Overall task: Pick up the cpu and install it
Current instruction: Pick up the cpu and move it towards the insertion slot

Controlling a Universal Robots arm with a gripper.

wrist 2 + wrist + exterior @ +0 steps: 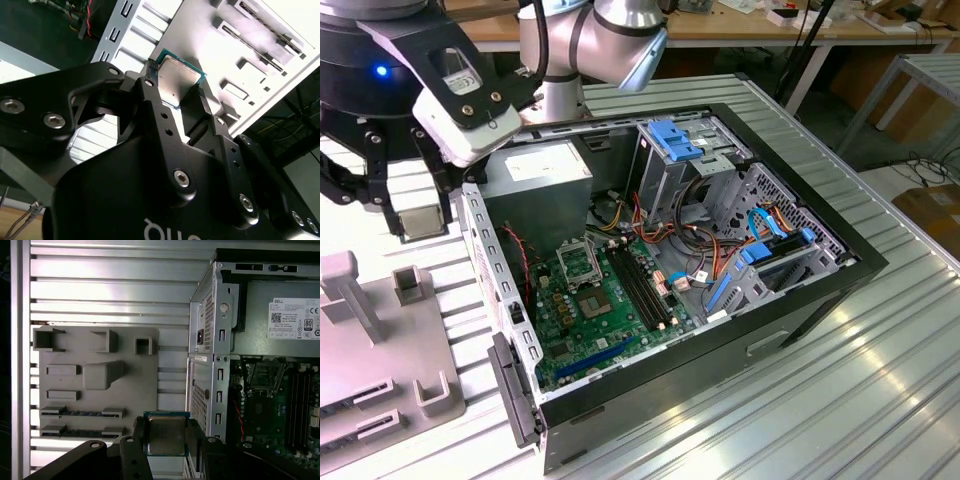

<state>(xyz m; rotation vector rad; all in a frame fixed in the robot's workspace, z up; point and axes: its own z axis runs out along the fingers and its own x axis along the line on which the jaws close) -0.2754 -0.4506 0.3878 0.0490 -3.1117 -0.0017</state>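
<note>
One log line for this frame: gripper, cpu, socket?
gripper: shut on cpu | cpu: held outside case, by grey fixture tray | socket: empty | install: not done

Showing dull silver-grey on the cpu (166,436), edged in teal-green. Wearing matte black across the gripper (176,86). Glowing green on the motherboard (560,335), with bright blue on the drive brackets (675,138). Running in pale silver ribbed stripes over the tabletop (880,390). Lying plain flat grey on the fixture plate (100,377). Framing black around the computer case (670,400).
</note>
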